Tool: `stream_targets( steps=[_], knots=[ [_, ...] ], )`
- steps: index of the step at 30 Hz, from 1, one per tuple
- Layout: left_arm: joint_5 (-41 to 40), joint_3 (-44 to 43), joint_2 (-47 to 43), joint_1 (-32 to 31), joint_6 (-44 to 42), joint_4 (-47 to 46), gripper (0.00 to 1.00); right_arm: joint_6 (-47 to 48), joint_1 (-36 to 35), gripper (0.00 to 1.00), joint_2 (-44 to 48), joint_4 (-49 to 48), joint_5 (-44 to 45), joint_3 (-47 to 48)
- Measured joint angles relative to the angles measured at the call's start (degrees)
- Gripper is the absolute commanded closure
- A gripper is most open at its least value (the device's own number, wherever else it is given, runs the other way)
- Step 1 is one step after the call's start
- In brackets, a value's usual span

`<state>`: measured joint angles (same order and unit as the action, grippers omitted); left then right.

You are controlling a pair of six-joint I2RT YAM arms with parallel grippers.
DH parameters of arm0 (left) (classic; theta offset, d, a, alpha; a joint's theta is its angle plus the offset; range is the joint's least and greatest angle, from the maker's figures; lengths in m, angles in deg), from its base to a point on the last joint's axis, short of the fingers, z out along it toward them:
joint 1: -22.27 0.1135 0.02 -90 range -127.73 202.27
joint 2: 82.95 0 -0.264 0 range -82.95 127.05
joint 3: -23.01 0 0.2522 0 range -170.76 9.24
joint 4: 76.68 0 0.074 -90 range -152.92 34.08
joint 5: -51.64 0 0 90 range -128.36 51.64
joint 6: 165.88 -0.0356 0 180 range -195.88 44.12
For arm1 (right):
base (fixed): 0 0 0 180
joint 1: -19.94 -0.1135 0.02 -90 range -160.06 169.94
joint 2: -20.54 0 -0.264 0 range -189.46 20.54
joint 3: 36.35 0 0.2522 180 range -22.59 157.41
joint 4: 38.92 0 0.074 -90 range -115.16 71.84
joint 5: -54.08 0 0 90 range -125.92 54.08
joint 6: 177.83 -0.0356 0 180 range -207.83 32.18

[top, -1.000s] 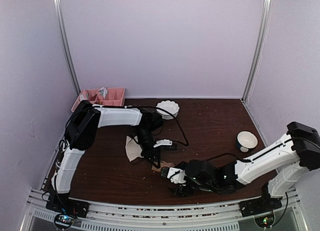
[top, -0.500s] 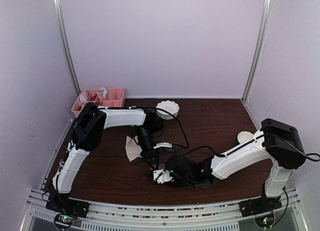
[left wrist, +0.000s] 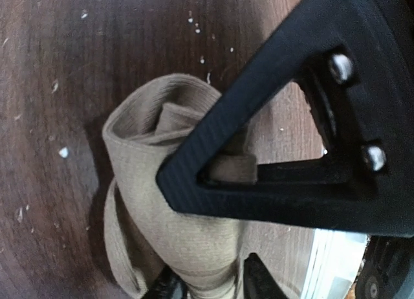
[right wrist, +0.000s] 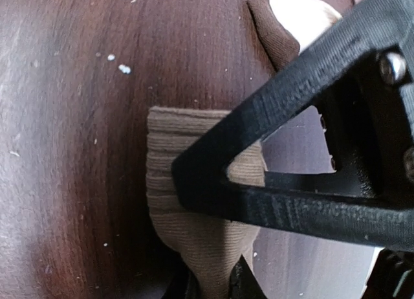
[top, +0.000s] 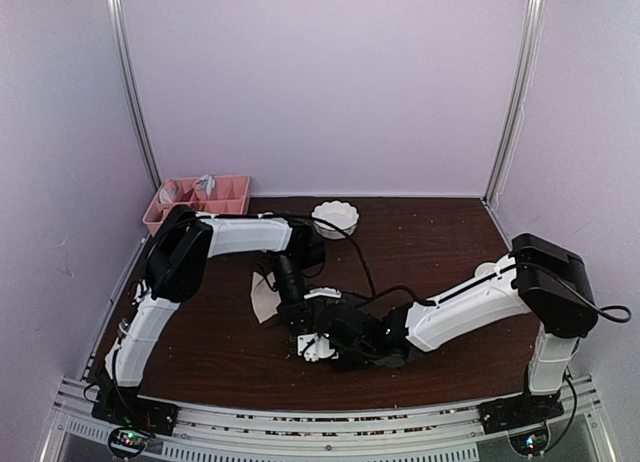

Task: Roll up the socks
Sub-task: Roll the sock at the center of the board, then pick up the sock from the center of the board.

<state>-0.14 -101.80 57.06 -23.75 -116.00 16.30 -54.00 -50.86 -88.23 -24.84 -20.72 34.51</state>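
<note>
A tan-brown sock (left wrist: 194,247) lies bunched in a loose roll on the dark wooden table (top: 430,242). My left gripper (left wrist: 210,287) straddles its near end, jaws loosened and a little apart, the fabric still between them. My right gripper (right wrist: 213,287) is shut on the same sock (right wrist: 200,247), pinching it to a narrow neck. In the top view both grippers meet at the front middle, the left (top: 298,317) just behind the right (top: 310,344), hiding that sock. The cream sock with brown patches (top: 265,300) lies flat to their left; its tip (right wrist: 294,14) shows in the right wrist view.
A white scalloped bowl (top: 335,218) stands at the back middle. A pink divided tray (top: 198,197) sits at the back left. A second white bowl (top: 487,272) is partly hidden behind my right arm. Pale crumbs dot the wood.
My right arm has swung left to the tan sock and closed its jaws on it. The left gripper has stayed in place and its jaws have widened.
</note>
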Motion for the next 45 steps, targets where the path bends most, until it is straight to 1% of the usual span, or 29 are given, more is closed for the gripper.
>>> stream_targets(
  steps=[3,7,11,12,14,15,16,17,18,19,20,22,23,24,26,28,30,33,36,37,41,45],
  knots=[
    [-0.9,1.1,-1.3,0.7,1.5,-1.2,0.66,-3.4,0.5,1.00,-0.2,2.8,-2.8,1.8],
    [-4.1,6.7,-6.6,3.9,3.8,-8.4,0.63,-10.2,2.0,1.00,-0.3,4.4,-9.0,3.2],
    [-8.6,14.6,-17.4,8.4,5.6,-18.6,0.58,-18.1,5.2,1.00,0.1,4.4,-18.2,3.4],
    [-9.7,16.1,-21.3,9.7,6.1,-21.2,0.57,-20.3,6.3,1.00,0.2,4.2,-21.1,3.4],
    [-11.5,17.5,-27.2,10.9,6.6,-24.8,0.57,-24.8,8.6,1.00,0.2,3.3,-27.3,3.0],
    [-12.5,18.1,-30.0,11.1,6.8,-26.5,0.55,-26.7,9.4,1.00,0.2,2.8,-29.5,2.8],
    [-13.3,18.8,-32.8,11.1,7.0,-28.2,0.23,-28.5,10.2,1.00,0.2,2.1,-31.9,2.4],
    [-14.0,19.5,-35.4,11.0,7.3,-29.7,0.05,-30.1,10.8,1.00,0.2,1.3,-34.1,2.0],
    [-14.5,20.3,-38.0,11.1,7.7,-31.0,0.02,-32.4,11.5,1.00,0.2,0.1,-37.1,1.3],
    [-14.8,20.9,-40.1,11.1,8.2,-32.2,0.02,-34.2,12.0,1.00,0.3,-1.2,-39.3,0.7],
    [-15.3,21.5,-41.6,11.4,9.3,-33.4,0.06,-36.0,12.6,1.00,0.5,-2.3,-41.6,-0.1],
    [-15.6,22.8,-44.1,13.3,11.1,-35.6,0.27,-39.9,13.7,1.00,1.0,-4.6,-46.3,-2.0],
    [-14.9,22.3,-44.3,14.8,10.6,-34.8,0.29,-41.8,14.4,1.00,1.2,-5.4,-48.9,-2.9],
    [-14.4,21.5,-43.8,16.1,10.0,-33.8,0.29,-43.6,15.0,1.00,1.4,-5.9,-50.9,-3.5],
    [-12.5,21.2,-42.8,18.3,6.7,-32.5,0.26,-47.8,16.4,1.00,1.5,-7.3,-55.3,-4.2],
    [-10.4,24.0,-43.8,18.7,3.0,-31.6,0.23,-52.5,17.6,1.00,1.5,-9.3,-59.6,-4.3],
    [-9.2,28.5,-46.8,16.6,-1.0,-30.5,0.23,-56.6,18.5,1.00,1.5,-11.6,-63.0,-4.1],
    [-9.2,32.4,-51.4,9.4,-6.6,-27.6,0.23,-62.9,19.3,1.00,1.5,-14.9,-67.2,-3.4],
    [-9.7,32.9,-52.6,2.2,-10.7,-25.5,0.27,-69.3,19.5,1.00,1.5,-20.3,-70.6,-2.4],
    [-10.1,32.9,-52.3,0.7,-11.6,-24.9,0.29,-71.1,19.5,1.00,1.5,-21.7,-71.3,-1.9],
    [-11.8,32.9,-49.9,-0.8,-12.6,-24.2,0.38,-75.8,19.5,1.00,1.5,-25.8,-73.3,-0.6],
    [-13.9,32.9,-47.1,-0.8,-12.4,-24.5,0.42,-79.6,19.5,1.00,1.5,-29.4,-74.5,-0.4]
  ],
)
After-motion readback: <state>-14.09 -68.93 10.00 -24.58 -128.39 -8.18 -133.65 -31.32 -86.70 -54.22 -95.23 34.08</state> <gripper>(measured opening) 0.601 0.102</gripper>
